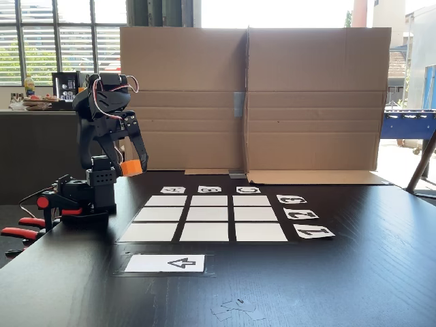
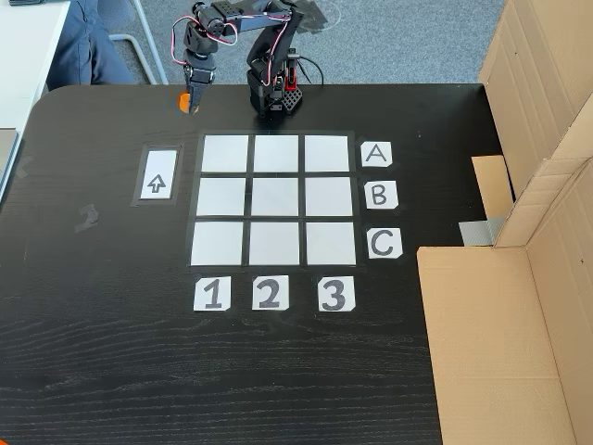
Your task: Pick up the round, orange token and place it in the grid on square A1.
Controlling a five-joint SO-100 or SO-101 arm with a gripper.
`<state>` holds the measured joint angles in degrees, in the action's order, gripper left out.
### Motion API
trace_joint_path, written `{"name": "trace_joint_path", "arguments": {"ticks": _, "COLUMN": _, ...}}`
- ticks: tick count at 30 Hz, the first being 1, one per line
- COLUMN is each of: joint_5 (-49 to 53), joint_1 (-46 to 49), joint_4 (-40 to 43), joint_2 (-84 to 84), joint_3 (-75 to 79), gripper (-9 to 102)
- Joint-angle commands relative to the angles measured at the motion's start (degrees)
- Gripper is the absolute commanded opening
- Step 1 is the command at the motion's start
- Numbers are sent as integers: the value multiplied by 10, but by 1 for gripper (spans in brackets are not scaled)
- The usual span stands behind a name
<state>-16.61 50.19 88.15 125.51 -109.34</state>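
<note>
The orange token point(image 1: 132, 167) hangs above the table between the fingers of my black gripper point(image 1: 133, 165), which is shut on it. In the top-down fixed view the token point(image 2: 183, 100) shows just under the gripper point(image 2: 190, 95), up and left of the grid's corner. The grid point(image 1: 209, 216) of nine white rectangles lies flat to the right of the arm. Square A1 point(image 1: 148, 232) is the near-left cell in the side fixed view and the top-left cell point(image 2: 225, 153) in the top-down one. It is bare.
A white arrow card point(image 2: 157, 173) lies left of the grid point(image 2: 273, 198). Cardboard walls point(image 1: 252, 99) stand behind and beside the table. Red clamps point(image 1: 27, 228) hold the arm's base point(image 2: 273, 93). Tape scraps point(image 1: 235, 308) lie near the front edge. A person's leg point(image 2: 88, 42) is past the far corner.
</note>
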Motion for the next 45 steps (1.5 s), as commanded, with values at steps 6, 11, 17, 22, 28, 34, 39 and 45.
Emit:
{"name": "trace_joint_path", "arguments": {"ticks": 6, "joint_5": 13, "joint_1": -22, "joint_4": -2, "joint_2": 97, "joint_3": -113, "gripper": 3}}
{"name": "trace_joint_path", "arguments": {"ticks": 11, "joint_5": 18, "joint_1": -40, "joint_4": -3, "joint_2": 103, "joint_3": -172, "gripper": 3}}
{"name": "trace_joint_path", "arguments": {"ticks": 17, "joint_5": 22, "joint_1": -62, "joint_4": -11, "joint_2": 98, "joint_3": -222, "gripper": 3}}
{"name": "trace_joint_path", "arguments": {"ticks": 22, "joint_5": 26, "joint_1": -66, "joint_4": -18, "joint_2": 76, "joint_3": -229, "gripper": 3}}
{"name": "trace_joint_path", "arguments": {"ticks": 28, "joint_5": 30, "joint_1": -67, "joint_4": -47, "joint_2": 21, "joint_3": -233, "gripper": 3}}
{"name": "trace_joint_path", "arguments": {"ticks": 34, "joint_5": 30, "joint_1": -67, "joint_4": -92, "joint_2": -25, "joint_3": -234, "gripper": 3}}
{"name": "trace_joint_path", "arguments": {"ticks": 39, "joint_5": 33, "joint_1": -68, "joint_4": -127, "joint_2": -60, "joint_3": -234, "gripper": 3}}
{"name": "trace_joint_path", "arguments": {"ticks": 45, "joint_5": 36, "joint_1": -68, "joint_4": -156, "joint_2": -98, "joint_3": -234, "gripper": 3}}
